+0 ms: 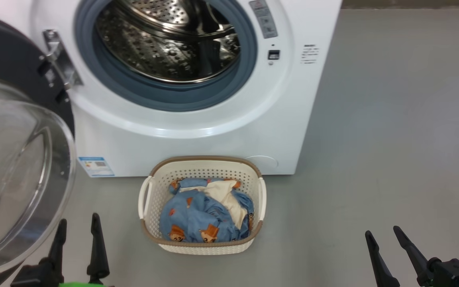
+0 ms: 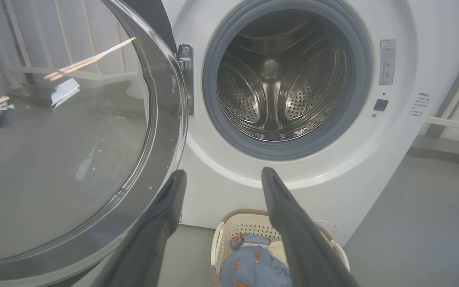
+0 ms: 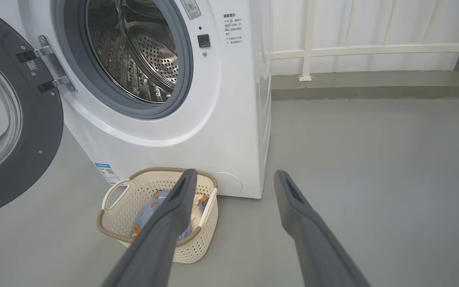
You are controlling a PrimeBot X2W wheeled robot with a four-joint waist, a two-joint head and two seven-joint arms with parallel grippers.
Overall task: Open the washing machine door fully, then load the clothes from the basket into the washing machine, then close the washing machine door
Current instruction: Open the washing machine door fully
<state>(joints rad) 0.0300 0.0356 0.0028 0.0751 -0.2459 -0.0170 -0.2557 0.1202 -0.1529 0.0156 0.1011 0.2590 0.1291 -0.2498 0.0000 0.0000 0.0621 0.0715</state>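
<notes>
At nine o'clock in the head view the washing machine door stood wide open on its metal hinge. It was a glossy black ring around a bulging clear glass bowl, and the frame cut off its left edge. At seven o'clock the left claw was spread wide, with nothing between its two tapered dark fingers. At twelve the white washing machine showed a grey rubber seal and a perforated steel drum. The head view cropped the top of the drum, while the left wrist view looked straight into its back. Just in front, at six, sat the basket, cream perforated plastic with a brown woven-look rim. It held the clothes: blue bear-print fabric crumpled around a cream piece too folded to make out. At five the right claw was equally wide and empty above the smooth grey floor. The right wrist view added a white railing at one o'clock.
</notes>
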